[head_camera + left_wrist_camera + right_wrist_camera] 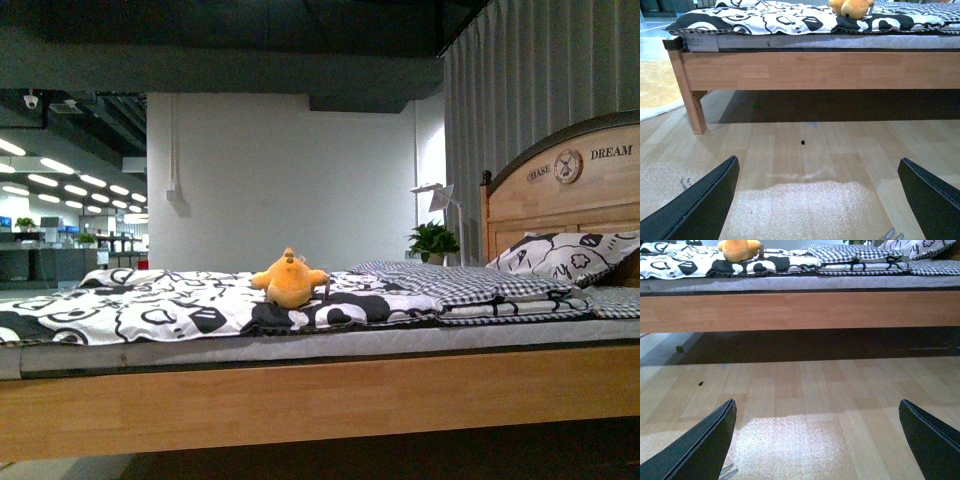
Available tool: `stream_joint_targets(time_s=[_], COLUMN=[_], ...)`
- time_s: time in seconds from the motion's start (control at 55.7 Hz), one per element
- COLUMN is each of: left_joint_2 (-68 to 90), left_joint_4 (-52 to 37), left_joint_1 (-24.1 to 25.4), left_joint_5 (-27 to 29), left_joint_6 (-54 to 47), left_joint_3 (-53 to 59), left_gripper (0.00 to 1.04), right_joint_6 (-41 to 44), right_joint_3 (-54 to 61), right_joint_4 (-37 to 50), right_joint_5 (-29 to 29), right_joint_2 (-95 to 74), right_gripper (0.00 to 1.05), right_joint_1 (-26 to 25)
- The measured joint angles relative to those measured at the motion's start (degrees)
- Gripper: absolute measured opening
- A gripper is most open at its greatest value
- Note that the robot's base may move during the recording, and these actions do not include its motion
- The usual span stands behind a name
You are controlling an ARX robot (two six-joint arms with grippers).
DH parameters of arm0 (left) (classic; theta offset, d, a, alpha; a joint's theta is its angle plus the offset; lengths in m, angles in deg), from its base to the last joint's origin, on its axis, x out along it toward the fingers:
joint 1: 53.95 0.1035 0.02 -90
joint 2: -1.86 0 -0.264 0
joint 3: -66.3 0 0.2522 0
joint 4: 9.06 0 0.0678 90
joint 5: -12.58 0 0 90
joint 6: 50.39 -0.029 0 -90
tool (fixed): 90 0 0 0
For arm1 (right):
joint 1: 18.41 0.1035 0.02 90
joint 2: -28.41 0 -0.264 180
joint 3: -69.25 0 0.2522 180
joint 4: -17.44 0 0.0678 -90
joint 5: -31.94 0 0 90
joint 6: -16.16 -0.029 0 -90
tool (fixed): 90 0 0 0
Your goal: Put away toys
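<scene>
Left claw [818,159] and right claw [816,400] hang low over the wood floor [790,145], jaws spread wide and empty, probably readied for a reach not yet begun. The toy [290,280], an orange plush, sits on the black-and-white quilt [150,312] mid-bed, near the rail [300,400] facing the robot, so likely within range. A pillow [568,256] leans at the headboard [560,195]. A plant [432,242] stands beyond, before a white wall.
</scene>
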Motion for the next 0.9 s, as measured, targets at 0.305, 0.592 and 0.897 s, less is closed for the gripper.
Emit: stream_joint_targets(time_s=[0.305, 0.592, 0.897], left_joint_2=[0.0, 0.0, 0.0], left_joint_4=[0.0, 0.0, 0.0], left_joint_1=[0.0, 0.0, 0.0], left_joint_5=[0.0, 0.0, 0.0], left_joint_6=[0.02, 0.02, 0.02], left_joint_3=[0.0, 0.0, 0.0], left_gripper=[0.98, 0.98, 0.98], right_joint_6=[0.0, 0.0, 0.0], right_joint_3=[0.0, 0.0, 0.0], right_joint_4=[0.0, 0.0, 0.0], right_joint_5=[0.02, 0.02, 0.0], right_joint_2=[0.0, 0.0, 0.0], right_gripper=[0.98, 0.98, 0.98], right_joint_1=[0.0, 0.0, 0.0])
